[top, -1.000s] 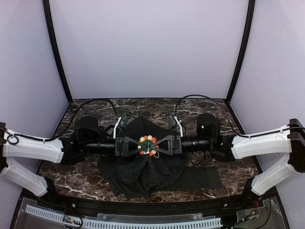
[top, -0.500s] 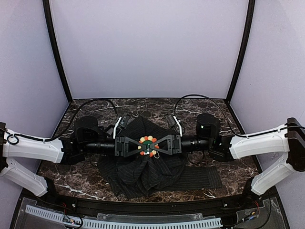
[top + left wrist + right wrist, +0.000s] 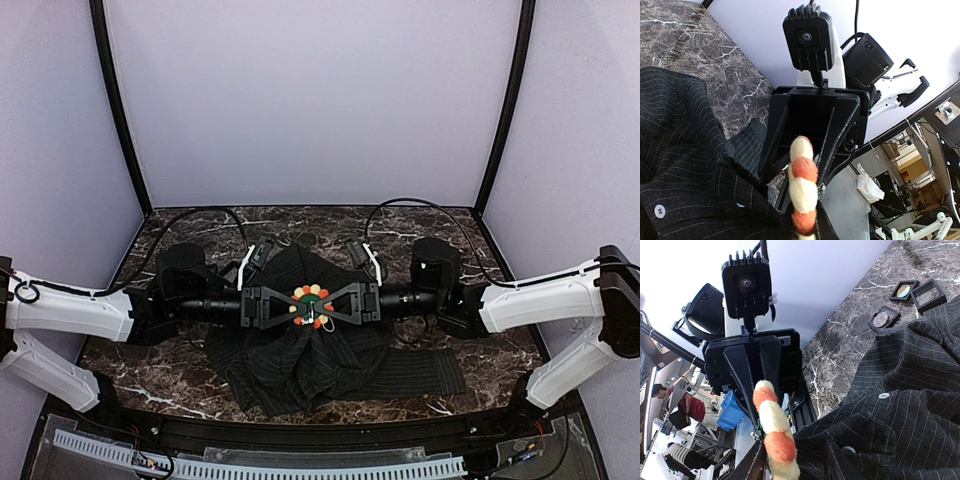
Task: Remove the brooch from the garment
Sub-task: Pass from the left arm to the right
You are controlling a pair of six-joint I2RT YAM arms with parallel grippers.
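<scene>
Black pinstriped garment (image 3: 300, 365) is heaped on the dark marble table (image 3: 490, 345), the small round plush flower brooch (image 3: 312, 303) judged not yet freed at its raised middle. Left gripper (image 3: 291, 305) is closed tight beside it; right gripper (image 3: 333, 303) is half-parted around it, grip unconfirmed.

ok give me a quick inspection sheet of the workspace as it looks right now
surface: dark marble table
job's things: brooch sits on bunched pinstriped garment
clutter: three small square black boxes beyond the garment
grippers: left gripper shut at the brooch's edge; right gripper jaws straddle the brooch, grip unclear
cables: black cables, one loop per side
surroundings: lilac walls
</scene>
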